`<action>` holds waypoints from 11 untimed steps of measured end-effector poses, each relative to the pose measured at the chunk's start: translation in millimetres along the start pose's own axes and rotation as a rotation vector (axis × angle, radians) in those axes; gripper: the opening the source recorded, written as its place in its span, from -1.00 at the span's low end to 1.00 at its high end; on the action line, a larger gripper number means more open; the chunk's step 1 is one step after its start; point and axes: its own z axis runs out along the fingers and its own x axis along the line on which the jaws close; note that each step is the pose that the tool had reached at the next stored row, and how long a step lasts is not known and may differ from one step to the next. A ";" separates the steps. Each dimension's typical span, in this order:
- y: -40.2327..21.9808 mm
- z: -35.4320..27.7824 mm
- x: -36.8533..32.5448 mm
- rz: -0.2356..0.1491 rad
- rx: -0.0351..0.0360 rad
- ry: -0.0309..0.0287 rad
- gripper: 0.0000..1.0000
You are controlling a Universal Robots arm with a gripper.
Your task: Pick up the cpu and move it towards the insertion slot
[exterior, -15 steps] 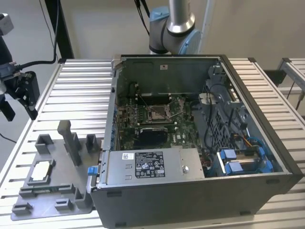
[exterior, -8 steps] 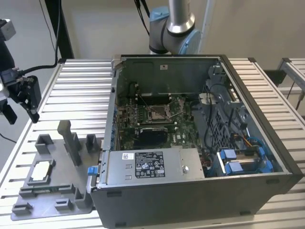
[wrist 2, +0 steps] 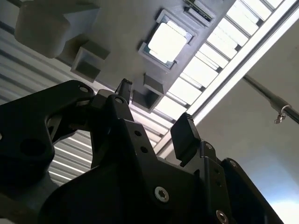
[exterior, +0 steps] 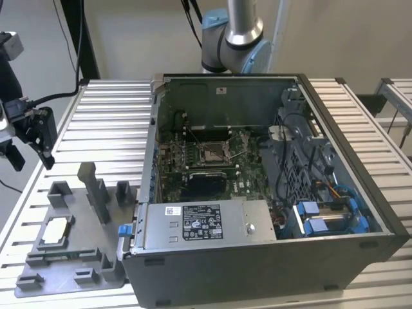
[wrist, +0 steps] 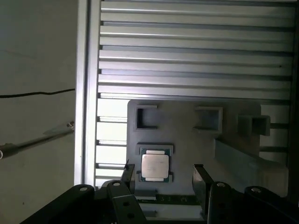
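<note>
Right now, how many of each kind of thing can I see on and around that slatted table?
cpu, lying in the fixture: 1
grey fixture plate: 1
open computer case: 1
insertion slot inside the case: 1
claw, open, above the cpu: 1
Total: 5

We find open air over the cpu (wrist: pixel 155 165) on its grey fixture (wrist: pixel 182 135), where our gripper (wrist: pixel 163 176) hangs clear with its jaws spread. The fixture's tall post (exterior: pixel 96 193) rises between the cpu and the computer case (exterior: pixel 257 264). The case is open on top. Its walls ring the insertion slot (exterior: pixel 211 152), and a blue drive cage (exterior: pixel 331 217) crowds the exterior view's right.
</note>
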 end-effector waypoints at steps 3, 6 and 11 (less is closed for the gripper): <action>-0.1 2.0 0.0 0.000 0.0001 0.0001 1.00; -0.2 4.3 0.2 0.000 0.0001 0.0000 1.00; -0.3 8.1 0.4 0.000 0.0001 0.0000 1.00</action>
